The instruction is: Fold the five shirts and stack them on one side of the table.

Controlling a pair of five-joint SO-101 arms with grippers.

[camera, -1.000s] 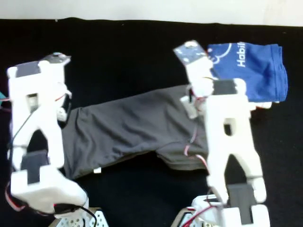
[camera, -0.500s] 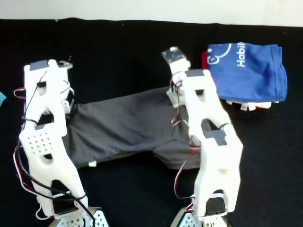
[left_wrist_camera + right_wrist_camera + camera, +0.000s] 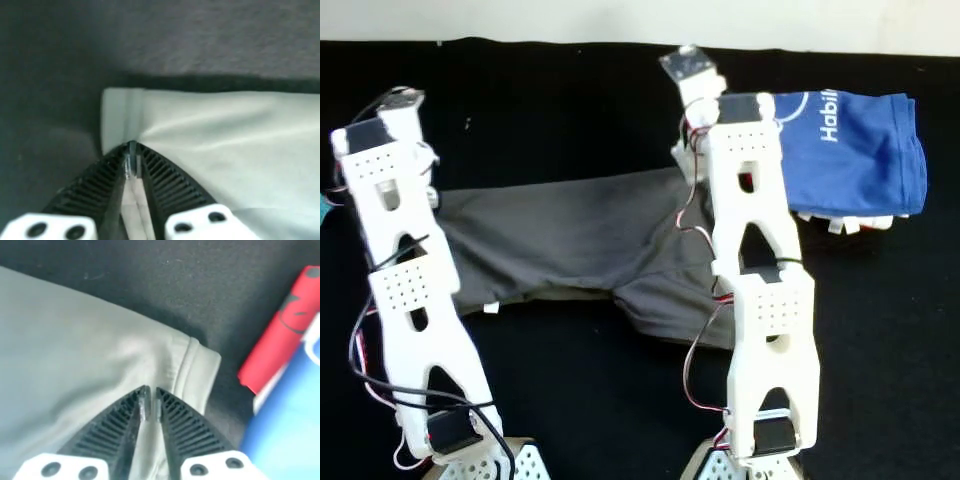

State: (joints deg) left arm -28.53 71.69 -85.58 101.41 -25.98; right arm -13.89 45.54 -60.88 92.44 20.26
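Observation:
A grey shirt (image 3: 570,240) lies spread across the middle of the black table. My left gripper (image 3: 131,161) is shut on the shirt's hem (image 3: 120,115) at its left end, seen from above as the left gripper (image 3: 426,200). My right gripper (image 3: 149,401) is shut on the grey shirt (image 3: 90,340) close to its hemmed corner, and the high view places the right gripper (image 3: 688,168) at the shirt's far right end. A folded blue shirt (image 3: 855,150) tops a stack at the back right.
Under the blue shirt (image 3: 295,430) lie a red one (image 3: 280,330) and white layers (image 3: 840,222). The stack sits just right of my right arm (image 3: 755,230). A teal scrap (image 3: 324,205) shows at the left edge. Black table (image 3: 550,90) extends behind the shirt.
Both arms have stretched toward the back of the table, pulling the grey shirt's far edge with them. The shirt has shifted back and slightly left.

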